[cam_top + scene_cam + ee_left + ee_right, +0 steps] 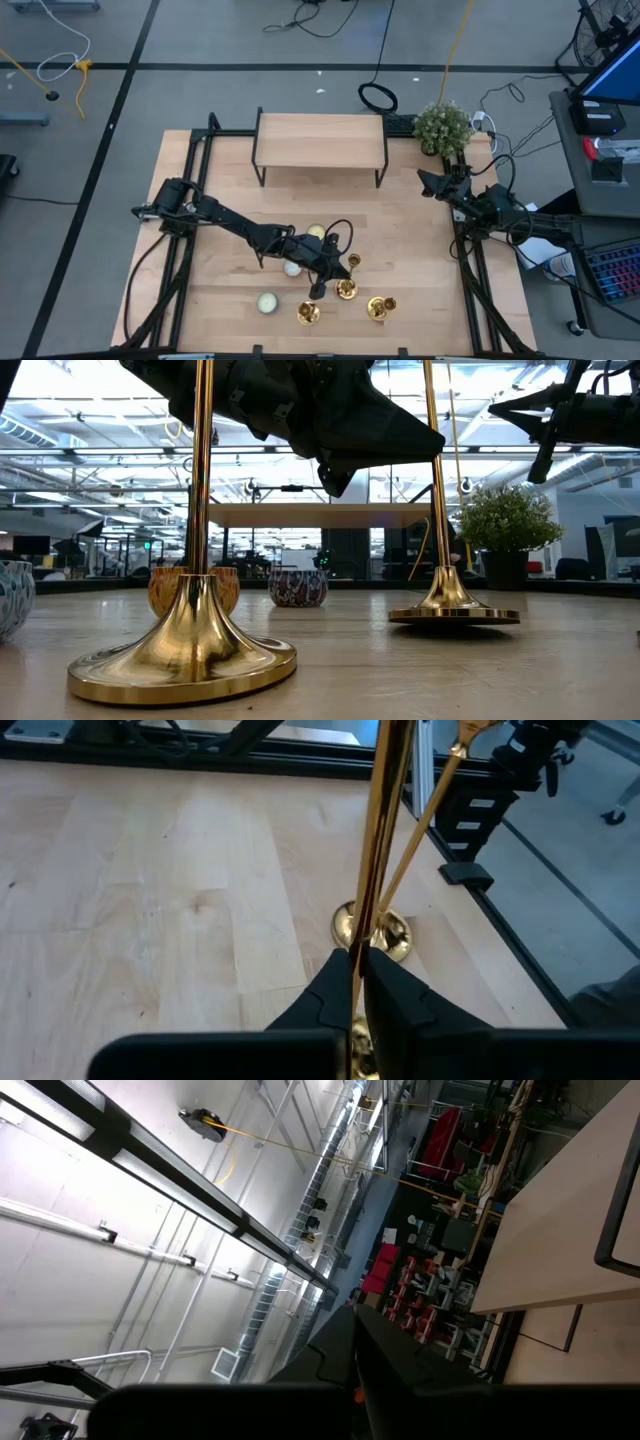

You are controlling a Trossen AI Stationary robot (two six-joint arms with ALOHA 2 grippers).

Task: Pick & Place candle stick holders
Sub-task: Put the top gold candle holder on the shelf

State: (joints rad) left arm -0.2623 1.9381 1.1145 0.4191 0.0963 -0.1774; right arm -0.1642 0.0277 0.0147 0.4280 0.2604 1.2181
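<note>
Three brass holders (345, 290) (308, 313) (380, 307), three disc candles (267, 302) (292, 268) (316, 232), one shelf (320, 140), one plant (442, 127), two arms.

candle stick holders (190, 650) are shiny polished brass-looking metal, mirror glossy; counter (150, 900) is pale matt wood, smooth grain.

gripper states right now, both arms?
Left gripper: closed on the stem of a brass candlestick holder, near the table's front.
Right gripper: shut, holding nothing, waiting at the table's right edge by the potted plant.
</note>
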